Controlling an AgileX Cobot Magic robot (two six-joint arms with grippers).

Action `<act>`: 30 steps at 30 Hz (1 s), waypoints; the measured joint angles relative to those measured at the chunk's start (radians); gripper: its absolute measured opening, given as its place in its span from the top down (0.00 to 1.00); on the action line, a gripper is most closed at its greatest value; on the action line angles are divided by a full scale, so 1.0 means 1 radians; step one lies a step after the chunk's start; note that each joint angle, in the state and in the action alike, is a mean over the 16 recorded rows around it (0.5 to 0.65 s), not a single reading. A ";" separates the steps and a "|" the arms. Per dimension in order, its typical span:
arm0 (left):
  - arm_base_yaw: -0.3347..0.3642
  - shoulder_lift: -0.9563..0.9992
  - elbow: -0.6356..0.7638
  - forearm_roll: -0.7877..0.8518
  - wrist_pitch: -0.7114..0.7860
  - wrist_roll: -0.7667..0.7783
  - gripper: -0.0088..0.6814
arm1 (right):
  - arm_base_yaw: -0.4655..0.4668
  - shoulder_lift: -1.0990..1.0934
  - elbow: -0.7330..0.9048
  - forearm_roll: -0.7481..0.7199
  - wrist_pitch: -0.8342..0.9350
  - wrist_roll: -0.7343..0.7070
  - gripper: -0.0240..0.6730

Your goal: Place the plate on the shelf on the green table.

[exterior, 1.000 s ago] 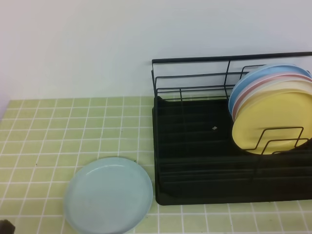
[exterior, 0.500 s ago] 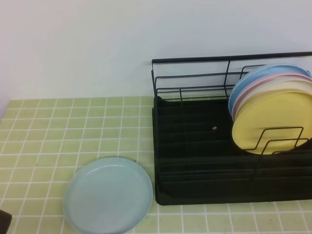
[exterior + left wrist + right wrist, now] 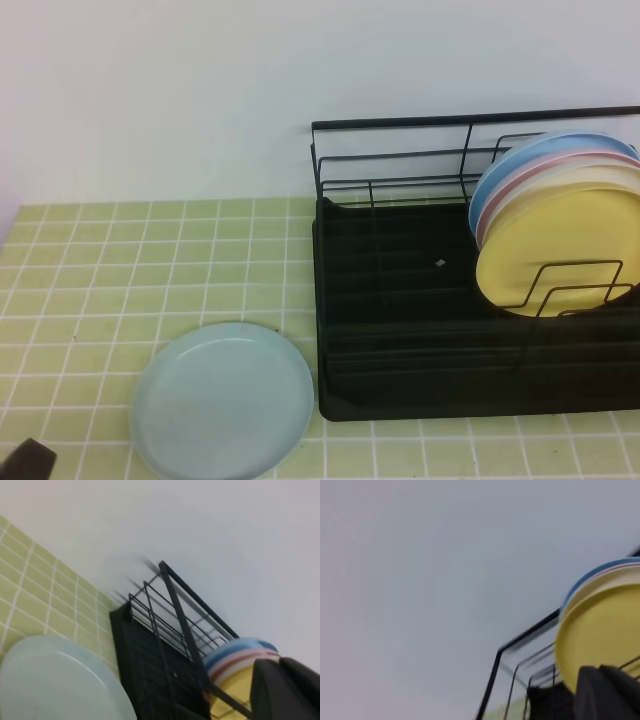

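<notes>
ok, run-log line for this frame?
pale aqua round plate: flat on green tiled table | black wire shelf: left slots free | left end effector: entering, not touching

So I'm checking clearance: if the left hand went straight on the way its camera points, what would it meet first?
Probably the black metal wire dish rack, near its left end; the round pale aqua plate lies lower in view, likely underneath that line. Depth is unclear.

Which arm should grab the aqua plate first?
Probably left. The plate lies flat on the green table, left of the shelf, and shows at the lower left of the left wrist view; a dark arm part shows nearby. The right wrist view misses it.
</notes>
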 joint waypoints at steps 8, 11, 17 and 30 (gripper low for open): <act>0.000 0.019 -0.055 0.017 0.080 0.168 0.99 | 0.000 0.033 -0.119 -0.143 0.173 -0.271 0.97; 0.000 0.055 -0.098 0.071 0.099 0.192 0.99 | 0.000 0.088 -0.199 -0.254 0.191 -0.259 0.97; 0.000 0.196 -0.217 0.243 0.128 0.183 0.99 | 0.000 0.272 -0.380 -0.535 0.235 -0.111 0.97; 0.000 0.673 -0.439 0.660 0.216 -0.018 0.98 | 0.002 0.703 -0.607 -0.909 0.561 0.181 0.97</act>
